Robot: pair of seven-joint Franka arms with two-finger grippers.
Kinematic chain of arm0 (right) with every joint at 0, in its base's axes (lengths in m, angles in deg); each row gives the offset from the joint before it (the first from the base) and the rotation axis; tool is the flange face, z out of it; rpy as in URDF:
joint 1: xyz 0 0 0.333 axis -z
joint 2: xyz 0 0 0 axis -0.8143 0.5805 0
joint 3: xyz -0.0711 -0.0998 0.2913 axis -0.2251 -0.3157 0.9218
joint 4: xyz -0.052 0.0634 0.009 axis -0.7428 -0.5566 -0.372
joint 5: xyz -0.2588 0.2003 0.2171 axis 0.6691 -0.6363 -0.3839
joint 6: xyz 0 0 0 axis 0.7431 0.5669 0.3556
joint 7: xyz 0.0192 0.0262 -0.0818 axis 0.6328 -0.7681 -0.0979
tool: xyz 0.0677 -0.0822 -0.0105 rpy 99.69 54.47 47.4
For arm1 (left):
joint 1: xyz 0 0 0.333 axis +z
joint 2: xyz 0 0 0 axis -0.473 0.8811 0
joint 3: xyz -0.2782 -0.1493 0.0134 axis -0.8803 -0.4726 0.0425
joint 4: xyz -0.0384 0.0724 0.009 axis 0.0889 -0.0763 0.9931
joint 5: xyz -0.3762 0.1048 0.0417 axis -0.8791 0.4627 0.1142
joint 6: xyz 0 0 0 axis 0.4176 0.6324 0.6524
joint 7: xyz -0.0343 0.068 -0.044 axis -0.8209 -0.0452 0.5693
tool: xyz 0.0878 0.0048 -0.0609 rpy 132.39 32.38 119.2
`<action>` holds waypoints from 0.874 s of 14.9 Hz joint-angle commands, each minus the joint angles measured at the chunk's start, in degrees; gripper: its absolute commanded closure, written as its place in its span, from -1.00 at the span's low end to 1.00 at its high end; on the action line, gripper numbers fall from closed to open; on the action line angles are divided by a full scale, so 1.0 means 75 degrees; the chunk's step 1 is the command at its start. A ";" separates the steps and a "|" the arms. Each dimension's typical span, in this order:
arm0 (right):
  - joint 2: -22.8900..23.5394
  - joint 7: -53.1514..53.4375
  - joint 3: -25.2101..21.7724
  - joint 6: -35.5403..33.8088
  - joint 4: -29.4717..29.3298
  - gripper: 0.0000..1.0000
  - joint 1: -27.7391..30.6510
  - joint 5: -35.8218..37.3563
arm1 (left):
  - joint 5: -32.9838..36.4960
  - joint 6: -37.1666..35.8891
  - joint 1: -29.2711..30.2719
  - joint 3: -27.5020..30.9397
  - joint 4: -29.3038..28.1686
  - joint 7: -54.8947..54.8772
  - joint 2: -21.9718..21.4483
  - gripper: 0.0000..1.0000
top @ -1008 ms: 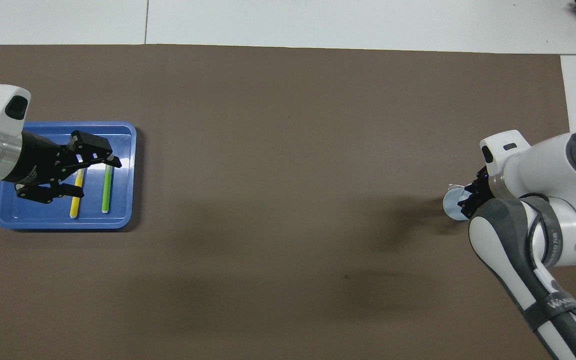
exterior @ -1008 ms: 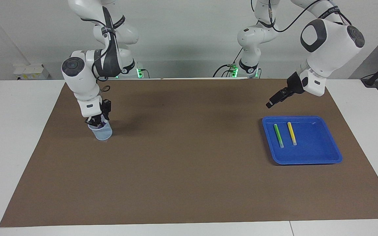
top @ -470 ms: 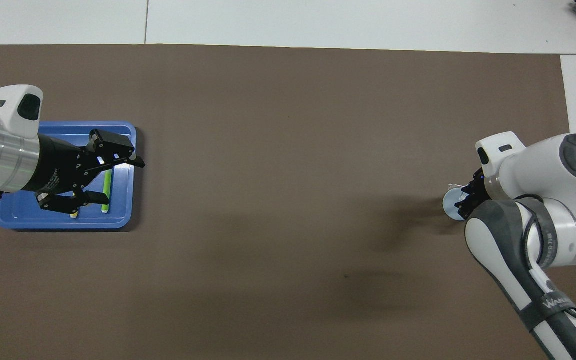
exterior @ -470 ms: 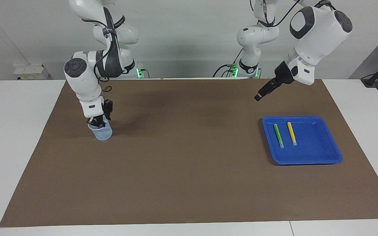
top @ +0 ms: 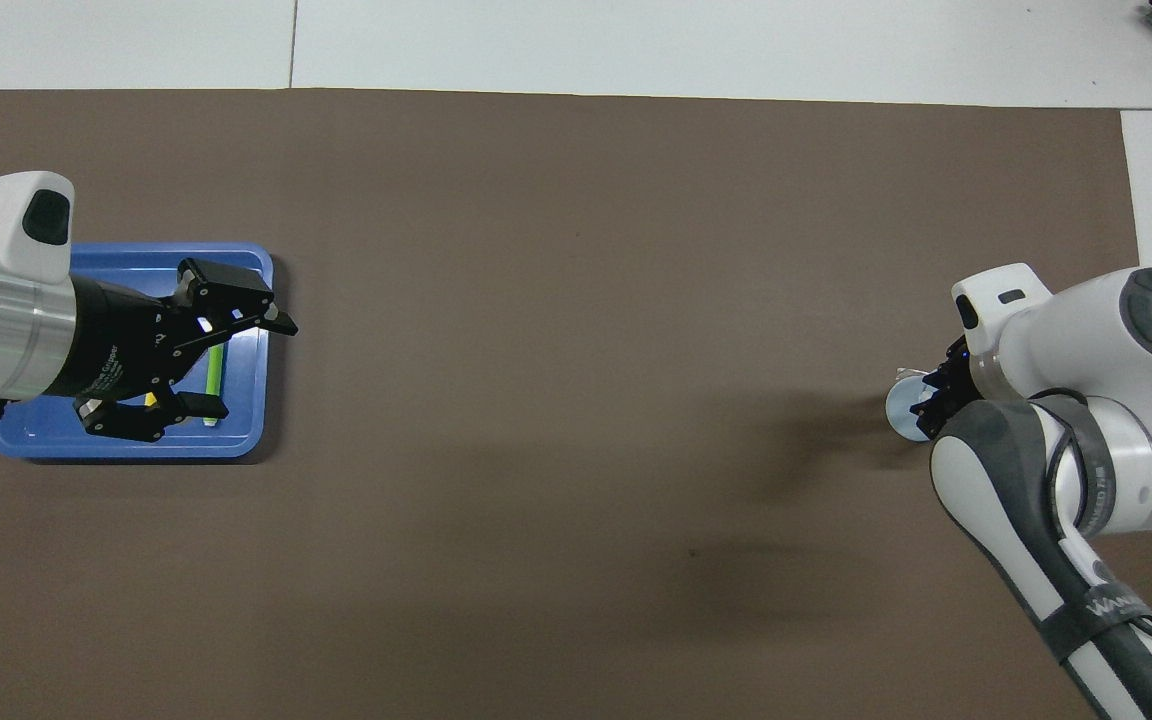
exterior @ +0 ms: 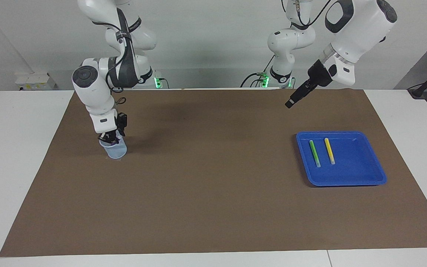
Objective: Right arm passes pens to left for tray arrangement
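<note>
The blue tray (exterior: 358, 168) lies toward the left arm's end of the table and also shows in the overhead view (top: 136, 450). A green pen (exterior: 314, 153) and a yellow pen (exterior: 329, 150) lie side by side in it. The green pen (top: 214, 368) shows partly under the left gripper in the overhead view. My left gripper (exterior: 290, 103) is open and empty (top: 248, 367), raised high over the tray's edge toward the table's middle. My right gripper (exterior: 109, 139) is down at the mouth of a pale blue cup (exterior: 116, 150). The purple pen is hidden.
A brown mat (exterior: 206, 178) covers the table between the cup and the tray. White table (exterior: 17, 148) borders it on both ends. The cup also shows in the overhead view (top: 899, 412), mostly covered by the right arm.
The left gripper has risen and swung toward the table's middle, still open. The right gripper has stayed at the cup, shifting only slightly.
</note>
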 commanded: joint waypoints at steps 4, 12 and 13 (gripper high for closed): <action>0.0007 -0.0055 0.0047 -0.0003 0.0116 0.57 0.0112 0.0154 | -0.0292 -0.0069 -0.0130 0.0093 -0.0144 0.0361 -0.0172 -0.96; 0.0019 -0.0044 0.0047 -0.0249 -0.0036 1.00 0.0112 0.0142 | -0.0386 0.0328 -0.0142 0.0093 -0.0167 0.0467 -0.0160 -0.96; 0.0030 -0.0044 0.0047 -0.0459 -0.0234 1.00 0.0112 0.0142 | -0.0398 0.0399 -0.0142 0.0093 -0.0179 0.0467 -0.0160 -0.96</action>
